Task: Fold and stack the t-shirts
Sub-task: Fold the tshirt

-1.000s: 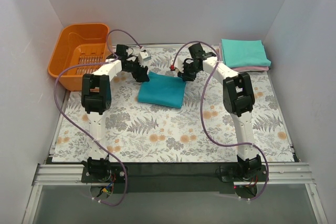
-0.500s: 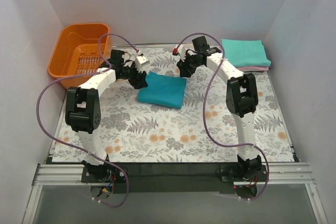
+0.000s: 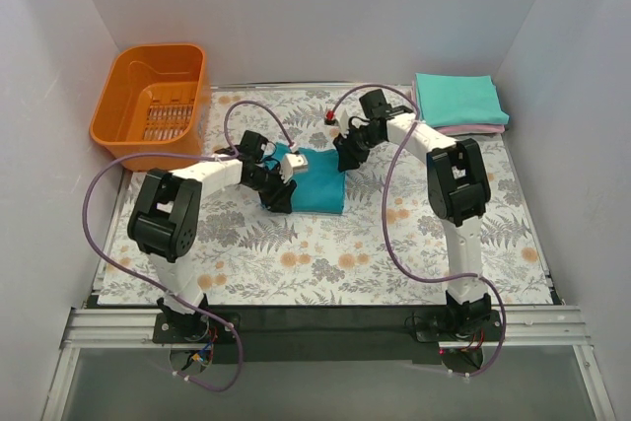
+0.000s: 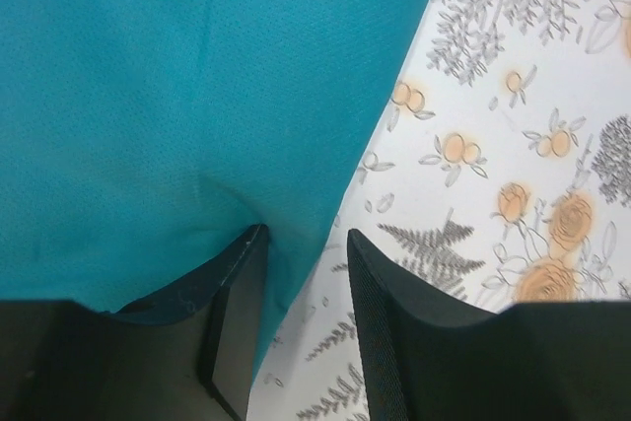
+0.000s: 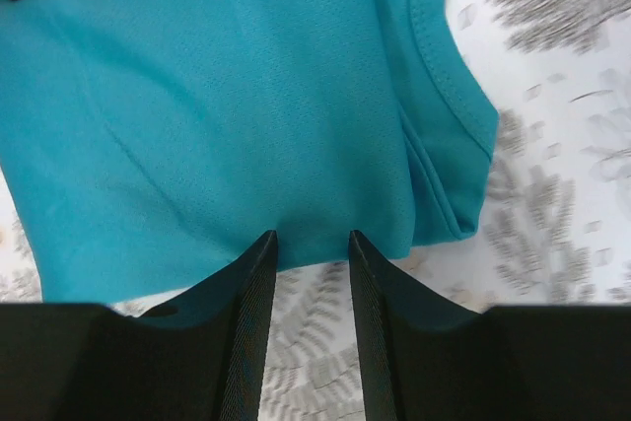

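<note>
Where the table's flowered cover (image 3: 296, 253) runs out at 10 o'clock in the overhead view, an orange basket (image 3: 153, 101) sits tilted against the side wall, well apart from the cloth work. Next comes the left gripper (image 3: 280, 189), low over the 8 o'clock corner of the deep teal-blue t-shirt (image 3: 320, 182), which lies folded flat as a rectangle a little toward 12 o'clock from the table's middle. In the left wrist view that gripper (image 4: 306, 234) has its two dark fingers (image 4: 394, 342) set a narrow gap apart, not closed; the shirt's (image 4: 177, 96) edge runs down between them from 12 toward 6 o'clock, and the finger at 7 o'clock is in front of the cloth (so that finger is not under fabric, while the other stands on the bare flowered cover). At the shirt's 1 o'clock corner the right gripper (image 3: 345, 153) reaches in from the far side. In its own wrist view the right gripper (image 5: 311, 236) likewise shows a narrow gap between the fingers (image 5: 246, 332), whose tips meet the hem of the shirt (image 5: 217, 105); a thicker stitched seam curls at 2 o'clock there. Whether the tips touch the cloth or sit just above it cannot be told. At the table's 1 o'clock corner, well apart from both grippers, the mint-teal t-shirt (image 3: 458, 99) lies folded on top of the pink t-shirt (image 3: 465, 129), of which only a thin strip shows along the near edge.
</note>
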Controlling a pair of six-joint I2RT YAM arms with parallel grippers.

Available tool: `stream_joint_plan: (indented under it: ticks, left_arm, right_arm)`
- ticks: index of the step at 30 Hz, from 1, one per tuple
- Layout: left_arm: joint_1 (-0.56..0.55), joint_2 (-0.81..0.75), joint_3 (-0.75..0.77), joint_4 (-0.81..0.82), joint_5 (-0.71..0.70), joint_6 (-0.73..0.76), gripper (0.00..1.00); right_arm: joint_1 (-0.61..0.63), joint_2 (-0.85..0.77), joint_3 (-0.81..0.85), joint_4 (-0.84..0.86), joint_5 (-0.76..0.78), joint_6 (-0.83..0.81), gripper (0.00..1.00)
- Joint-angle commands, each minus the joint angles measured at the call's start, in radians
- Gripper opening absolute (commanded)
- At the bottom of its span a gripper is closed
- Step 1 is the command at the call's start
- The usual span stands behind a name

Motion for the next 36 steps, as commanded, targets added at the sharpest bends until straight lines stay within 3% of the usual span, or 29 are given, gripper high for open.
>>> stream_joint_plan:
  ticks: [1,7,12,17,19,21,29,36]
  left_arm:
    - [-0.010,-0.099,-0.051,-0.095,0.026,0.020,0.36]
    - [-0.009,-0.169,-0.041,-0.267,0.099,0.110,0.40]
    - [0.061,-0.161,0.131,-0.324,0.256,0.140,0.45]
    - [0.105,-0.040,0.327,-0.151,0.282,0.135,0.47]
    - [0.108,0.011,0.337,-0.056,0.279,0.157,0.47]
    - [0.109,0.046,0.351,-0.030,0.291,0.229,0.47]
    - [0.095,0.234,0.470,0.018,0.296,0.285,0.49]
    - [0.072,0.265,0.460,0.022,0.299,0.345,0.47]
  right_arm:
    - [0.019,-0.101,-0.086,-0.035,-0.052,-0.016,0.36]
    - [0.048,-0.228,-0.260,-0.036,-0.065,-0.071,0.36]
    - [0.036,-0.276,-0.155,-0.034,-0.084,-0.035,0.36]
    - [-0.010,-0.136,0.116,-0.009,-0.168,0.152,0.26]
    - [-0.013,-0.026,0.201,-0.012,-0.180,0.205,0.19]
    - [-0.018,0.032,0.286,-0.003,-0.203,0.261,0.18]
    - [-0.021,0.192,0.341,0.084,-0.245,0.306,0.21]
    - [-0.019,0.258,0.343,0.144,-0.274,0.347,0.22]
